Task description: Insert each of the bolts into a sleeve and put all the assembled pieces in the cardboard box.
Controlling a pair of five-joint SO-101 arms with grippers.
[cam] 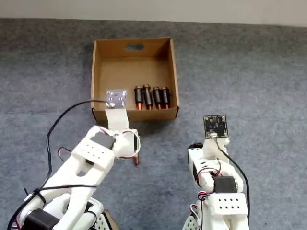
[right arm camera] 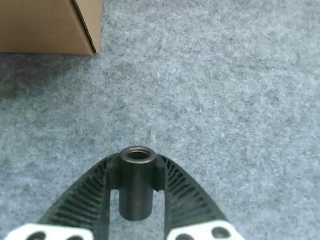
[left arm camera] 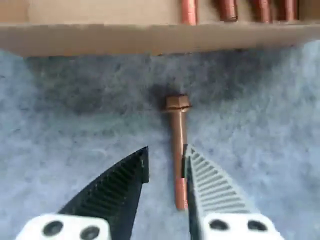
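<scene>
A copper bolt [left arm camera: 177, 145] lies on the grey carpet just in front of the cardboard box [cam: 172, 72], its hex head toward the box. My left gripper [left arm camera: 166, 150] is open and low over the bolt, whose shaft runs along the inside of the pale finger [left arm camera: 210, 185]. From above, the bolt [cam: 136, 160] pokes out beside the left gripper [cam: 133, 148]. My right gripper [right arm camera: 136, 165] is shut on a black sleeve [right arm camera: 136, 185], whose open bore faces outward. Several assembled pieces [cam: 152, 97] lie in the box's front right part.
The box's front wall [left arm camera: 150, 37] stands close beyond the bolt, with the assembled pieces [left arm camera: 227, 7] just behind it. A box corner [right arm camera: 75, 30] stands ahead of the right gripper. Grey carpet [cam: 259, 86] covers the table.
</scene>
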